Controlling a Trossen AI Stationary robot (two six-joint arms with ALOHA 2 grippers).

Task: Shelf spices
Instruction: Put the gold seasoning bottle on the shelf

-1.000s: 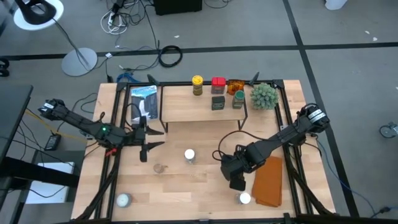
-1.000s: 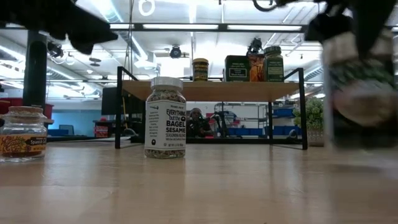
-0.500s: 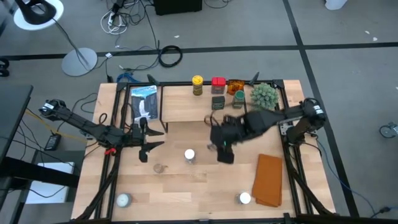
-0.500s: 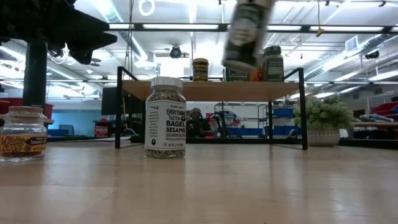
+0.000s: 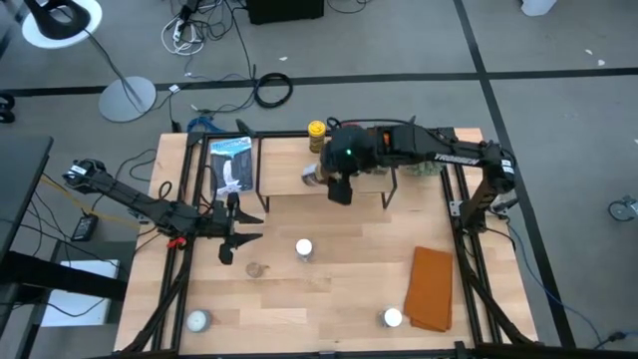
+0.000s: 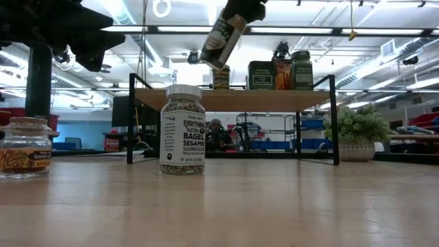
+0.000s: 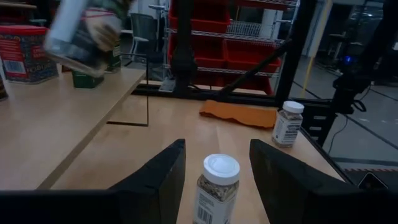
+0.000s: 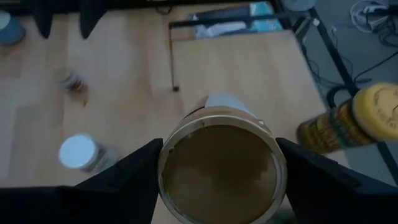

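Four jars wait on the worktop (image 5: 329, 299): the white-lidded bagel jar (image 5: 304, 248) mid-board, below the idle left gripper (image 5: 231, 231), its jaws part-open on nothing. Farther back, the right gripper (image 5: 337, 179) has its jaws clamped on a spice jar (image 6: 221, 41), tilted above the shelf (image 5: 289, 170), left of the yellow-lidded jar (image 5: 316, 131), likely for free space.
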